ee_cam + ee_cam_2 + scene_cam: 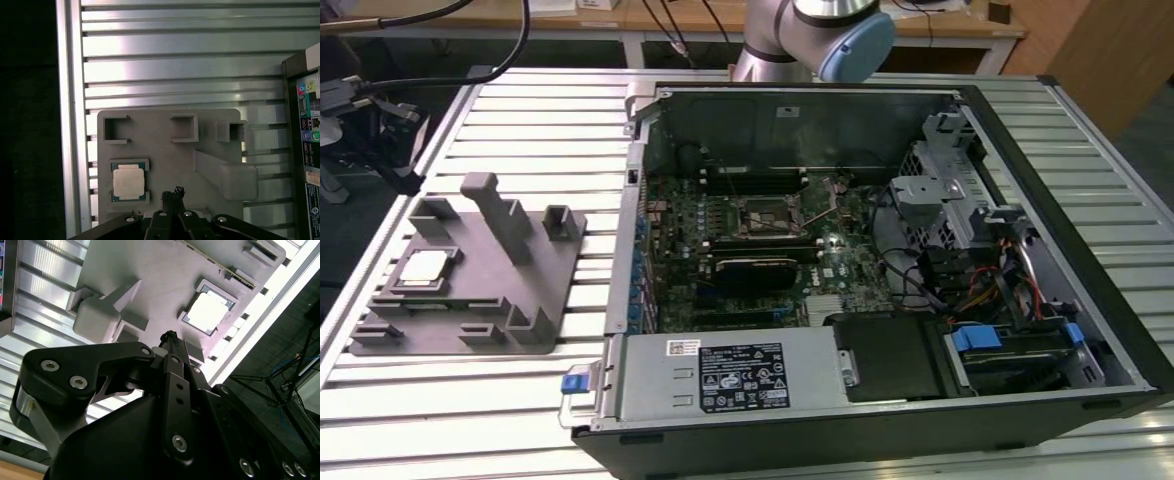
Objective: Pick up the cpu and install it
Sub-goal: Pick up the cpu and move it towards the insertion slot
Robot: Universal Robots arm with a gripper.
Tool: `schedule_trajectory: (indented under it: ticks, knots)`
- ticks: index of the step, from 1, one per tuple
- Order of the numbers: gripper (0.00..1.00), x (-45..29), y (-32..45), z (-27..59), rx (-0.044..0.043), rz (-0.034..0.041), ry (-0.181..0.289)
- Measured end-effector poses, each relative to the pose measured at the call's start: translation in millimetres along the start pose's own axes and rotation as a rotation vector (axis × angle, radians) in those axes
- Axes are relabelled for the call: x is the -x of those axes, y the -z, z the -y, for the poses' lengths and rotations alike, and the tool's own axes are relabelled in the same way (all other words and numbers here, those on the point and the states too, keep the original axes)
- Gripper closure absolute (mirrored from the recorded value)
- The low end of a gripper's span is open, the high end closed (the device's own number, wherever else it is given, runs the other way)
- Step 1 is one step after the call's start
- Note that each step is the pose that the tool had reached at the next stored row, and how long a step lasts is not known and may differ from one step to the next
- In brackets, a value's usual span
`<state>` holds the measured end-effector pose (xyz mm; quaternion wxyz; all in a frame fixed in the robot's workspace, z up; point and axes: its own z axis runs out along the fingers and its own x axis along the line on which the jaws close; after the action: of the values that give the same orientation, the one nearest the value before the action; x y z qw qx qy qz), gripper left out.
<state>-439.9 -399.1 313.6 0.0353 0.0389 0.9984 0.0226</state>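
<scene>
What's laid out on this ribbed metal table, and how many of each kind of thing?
Open computer case: 1
Grey holder tray: 1
Small cpu chip, lying in the tray: 1
Silver robot arm, behind the case: 1
Total: 4

Bright room light, glare on slatted table (175,55), cpu (209,311) washed out white; case interior (761,130) shadowed

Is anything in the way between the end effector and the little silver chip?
Nothing visible does. The cpu lies uncovered in its pocket on the grey holder; in both wrist views the end effector is near it, only bare holder showing between.
</scene>
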Motion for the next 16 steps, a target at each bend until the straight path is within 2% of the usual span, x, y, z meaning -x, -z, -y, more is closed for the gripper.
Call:
schedule_trajectory:
  ticks: [16]
  knots:
    - [0.89,-9.4,-10.5,2.2,0.0002,0.0000,0.000]
